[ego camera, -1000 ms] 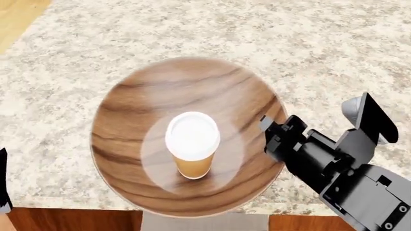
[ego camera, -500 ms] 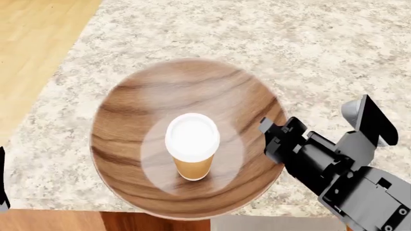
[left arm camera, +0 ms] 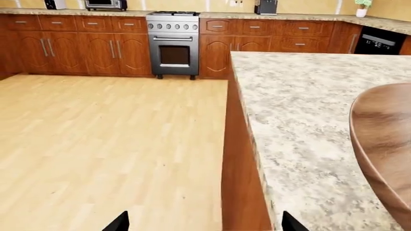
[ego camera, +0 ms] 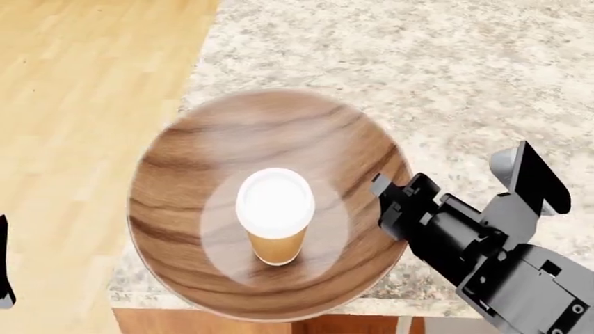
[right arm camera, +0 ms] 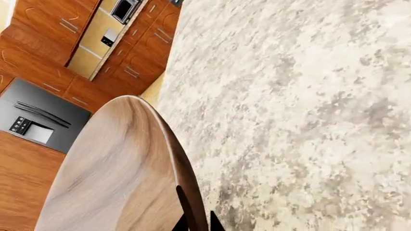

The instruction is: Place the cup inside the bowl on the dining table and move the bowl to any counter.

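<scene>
Right pincer (ego camera: 382,198) clamping bowl (ego camera: 199,160) rim, overhanging table (ego camera: 446,76) corner

The bowl (ego camera: 186,209) at frame centre is dark brown with streaky grain. The cup (ego camera: 275,229) inside it is tan — its lid white. The dining table (ego camera: 446,83) upper right is pale beige-grey speckle — the floor (ego camera: 74,104) at left honey-yellow planks.

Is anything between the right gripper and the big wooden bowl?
No. The right gripper is already on the bowl's rim, its jaws closed over the edge. The cup stands upright inside, apart from the gripper.
</scene>
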### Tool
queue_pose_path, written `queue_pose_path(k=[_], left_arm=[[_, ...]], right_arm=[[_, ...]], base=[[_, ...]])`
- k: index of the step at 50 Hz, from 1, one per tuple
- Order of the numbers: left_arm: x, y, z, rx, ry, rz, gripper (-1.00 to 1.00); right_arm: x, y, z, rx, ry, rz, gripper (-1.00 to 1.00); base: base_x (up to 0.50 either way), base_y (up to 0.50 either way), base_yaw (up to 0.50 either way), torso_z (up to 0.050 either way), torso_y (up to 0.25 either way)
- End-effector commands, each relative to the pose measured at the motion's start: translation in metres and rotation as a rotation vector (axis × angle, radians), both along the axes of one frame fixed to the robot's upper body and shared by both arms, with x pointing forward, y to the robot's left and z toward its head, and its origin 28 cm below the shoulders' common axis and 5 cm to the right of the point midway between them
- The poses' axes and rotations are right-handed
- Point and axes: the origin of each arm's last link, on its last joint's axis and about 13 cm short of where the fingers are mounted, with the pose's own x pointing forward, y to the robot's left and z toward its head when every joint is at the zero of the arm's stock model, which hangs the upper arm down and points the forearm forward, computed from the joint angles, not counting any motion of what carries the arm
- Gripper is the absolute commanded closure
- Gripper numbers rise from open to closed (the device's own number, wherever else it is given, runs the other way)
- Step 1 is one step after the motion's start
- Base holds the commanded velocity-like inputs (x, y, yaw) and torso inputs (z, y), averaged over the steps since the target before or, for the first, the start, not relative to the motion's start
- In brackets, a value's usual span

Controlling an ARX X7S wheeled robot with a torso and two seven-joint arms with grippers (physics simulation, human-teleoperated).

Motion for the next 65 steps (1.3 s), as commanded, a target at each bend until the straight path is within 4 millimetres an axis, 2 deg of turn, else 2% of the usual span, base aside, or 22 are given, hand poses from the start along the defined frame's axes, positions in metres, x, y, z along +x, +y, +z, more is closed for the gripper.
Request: queue_pose_path(k=[1,65], left_arm=[[-0.0013,0.0008,-0.0019,-0.002,0.002,-0.001,-1.00],[-0.0006,0.0012,-0.0036,-0.007,0.004,-0.004,-1.00]], right_arm=[[-0.0006,0.0000,0.0037,0.030,-0.026,0.006,1.00],[-0.0012,0.0033,-0.0016,0.052,-0.022,0.015,1.00]], base=[[0.02,0.50,0.00,0.000,0.000],[0.03,0.50,0.00,0.000,0.000]])
